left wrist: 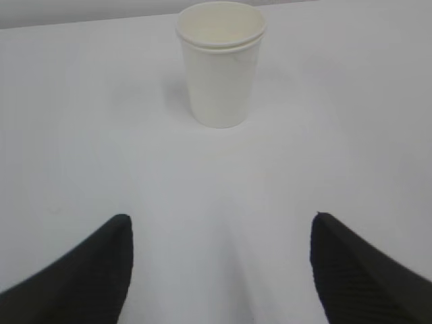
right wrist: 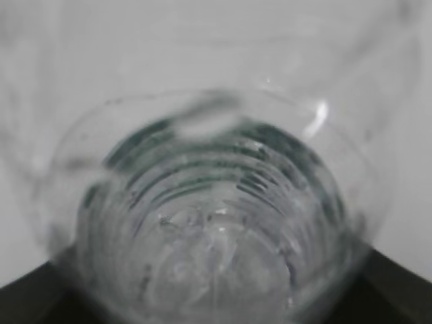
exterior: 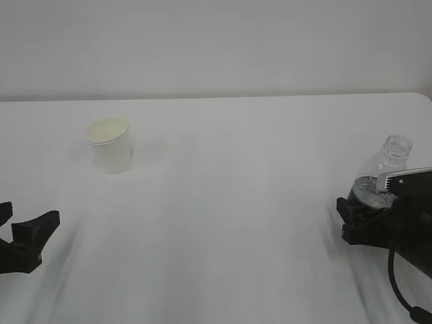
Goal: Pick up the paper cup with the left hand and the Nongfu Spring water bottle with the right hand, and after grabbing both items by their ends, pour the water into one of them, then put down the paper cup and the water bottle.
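Right tool [exterior: 368, 214] first: its black jaws are open around the lower end of the Nongfu Spring water bottle [exterior: 383, 170], over at the right edge of the counter [exterior: 236, 202]. The bottle stands roughly upright, maybe a touch tilted, neck open with no cap. From the wrist cam on that arm the bottle fills the whole shot right up against the lens, ribs and dark green label showing, so it's between the jaws, which haven't closed on it yet, though whether it's lifted off the counter I can't tell.

Left tool [left wrist: 219, 270] is spread wide with nothing in it, sitting low near the counter on the left. The paper cup [exterior: 110, 146] is upright a fair way ahead of it, dead centre between the fingers in the wrist view but nowhere near touching. Looks like two cups nested, going by the double rim.

So progress-wise: bottle side looks ready to grab, cup side not yet. Still to go, I reckon: grip the bottle, close in on the cup, lift the cup (and the bottle, if it isn't up already), pour, set both back down. Can't really make out how much water is in the bottle.
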Motion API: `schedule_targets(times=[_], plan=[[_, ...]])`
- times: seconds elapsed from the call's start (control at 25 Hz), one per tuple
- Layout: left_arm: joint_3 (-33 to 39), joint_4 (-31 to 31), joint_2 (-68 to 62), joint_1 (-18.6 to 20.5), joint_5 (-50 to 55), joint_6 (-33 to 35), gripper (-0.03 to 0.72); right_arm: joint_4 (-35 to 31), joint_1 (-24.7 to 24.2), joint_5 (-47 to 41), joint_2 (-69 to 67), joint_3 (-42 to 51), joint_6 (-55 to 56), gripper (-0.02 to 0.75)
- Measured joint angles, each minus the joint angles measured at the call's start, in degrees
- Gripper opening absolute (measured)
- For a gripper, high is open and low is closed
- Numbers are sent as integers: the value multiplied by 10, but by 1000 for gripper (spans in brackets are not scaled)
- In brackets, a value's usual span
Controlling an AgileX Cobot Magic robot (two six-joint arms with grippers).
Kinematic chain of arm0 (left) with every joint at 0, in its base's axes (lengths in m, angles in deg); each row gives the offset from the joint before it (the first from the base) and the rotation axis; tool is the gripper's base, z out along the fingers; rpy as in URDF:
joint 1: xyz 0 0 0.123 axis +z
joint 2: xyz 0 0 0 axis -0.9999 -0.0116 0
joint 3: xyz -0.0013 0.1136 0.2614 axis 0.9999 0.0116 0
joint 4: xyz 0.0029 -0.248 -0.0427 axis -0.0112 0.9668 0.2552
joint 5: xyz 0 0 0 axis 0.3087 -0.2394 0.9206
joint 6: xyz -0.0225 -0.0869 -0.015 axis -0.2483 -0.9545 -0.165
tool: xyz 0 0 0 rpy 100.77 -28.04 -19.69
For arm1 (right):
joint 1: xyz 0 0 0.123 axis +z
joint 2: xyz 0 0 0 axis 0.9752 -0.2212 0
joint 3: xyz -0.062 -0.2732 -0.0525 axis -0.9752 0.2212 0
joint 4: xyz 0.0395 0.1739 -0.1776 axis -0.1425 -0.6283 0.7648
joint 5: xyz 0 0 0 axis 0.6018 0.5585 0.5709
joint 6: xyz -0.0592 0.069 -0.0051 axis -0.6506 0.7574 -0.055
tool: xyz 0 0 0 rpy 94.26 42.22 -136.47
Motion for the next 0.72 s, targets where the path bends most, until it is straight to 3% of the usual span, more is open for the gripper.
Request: schedule_targets(times=[0.48, 0.72], plan=[[0, 3, 0, 0, 0, 0, 587, 0, 0, 0, 0, -13, 0, 571], [0, 3, 0, 0, 0, 0, 587, -1, 0, 0, 0, -13, 0, 497]])
